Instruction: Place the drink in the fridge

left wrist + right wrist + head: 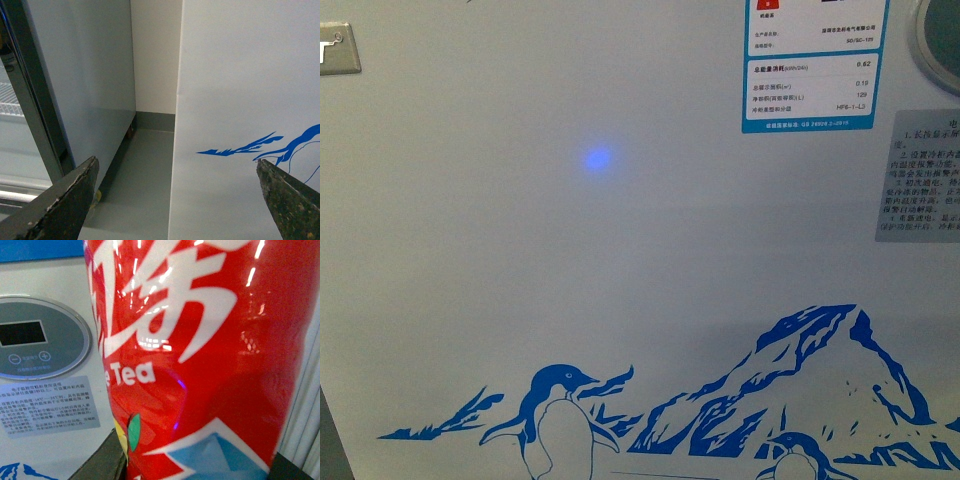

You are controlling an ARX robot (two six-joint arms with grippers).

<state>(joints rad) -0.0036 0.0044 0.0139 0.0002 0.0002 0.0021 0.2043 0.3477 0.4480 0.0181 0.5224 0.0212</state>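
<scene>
The fridge [620, 250] fills the front view as a white wall with a blue penguin-and-mountain decal low down and printed labels at the top right. No arm shows there. In the right wrist view the drink [200, 355] fills the picture, its red label with white lettering and "Tea" close up, and my right gripper [195, 467] is shut on it. Behind it is the fridge's oval grey control panel [35, 340]. My left gripper [177, 200] is open with nothing between its fingers, at the fridge's white side [240, 100], near its corner.
A tall grey upright cooler [85, 85] with a dark door frame stands close beside the fridge. A narrow gap of grey floor [145, 170] runs between them to a cream back wall [155, 55].
</scene>
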